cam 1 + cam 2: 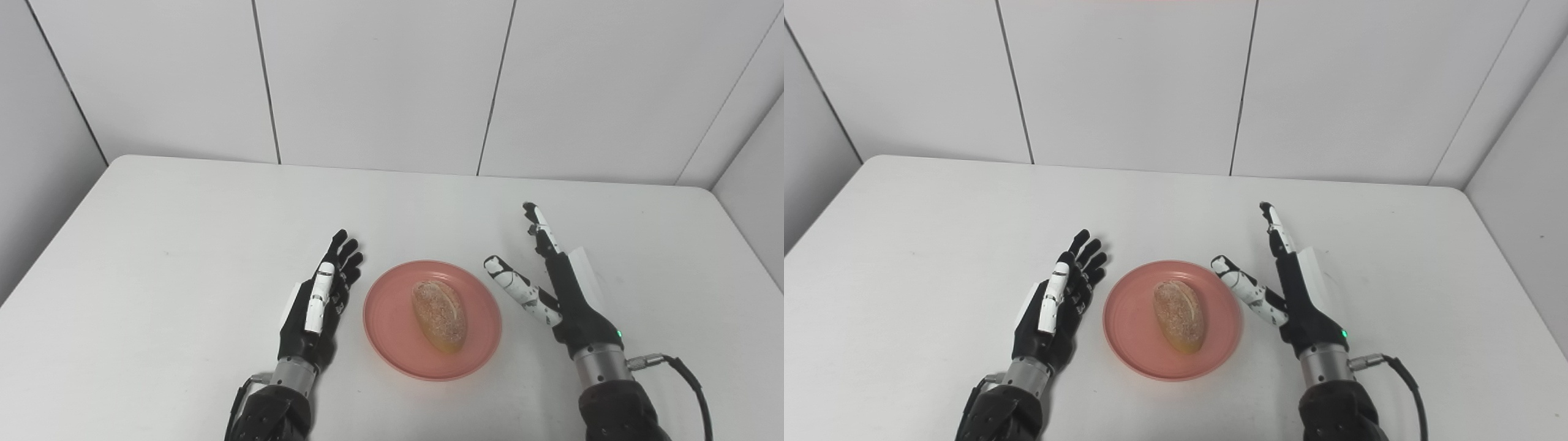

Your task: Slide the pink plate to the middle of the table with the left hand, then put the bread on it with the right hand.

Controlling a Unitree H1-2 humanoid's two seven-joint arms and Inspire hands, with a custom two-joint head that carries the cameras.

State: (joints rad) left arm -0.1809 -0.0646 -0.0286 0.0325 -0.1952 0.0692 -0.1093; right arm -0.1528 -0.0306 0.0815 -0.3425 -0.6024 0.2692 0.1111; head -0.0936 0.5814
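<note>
Bread (439, 315), 1 loaf, is seen lying on 1 pink plate (387, 318) near the middle of the white worktop (184, 245). 2 hands flank the plate. The left hand (318, 297) is held just left of it, fingers spread, nothing gripped. The right hand (551, 288), just right of the rim, is likewise spread wide and empty.

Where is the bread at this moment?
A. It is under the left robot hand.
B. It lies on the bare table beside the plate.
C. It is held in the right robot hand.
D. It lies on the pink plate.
D: the bread lies on the pink plate, between two open robot hands that hold nothing.
</note>
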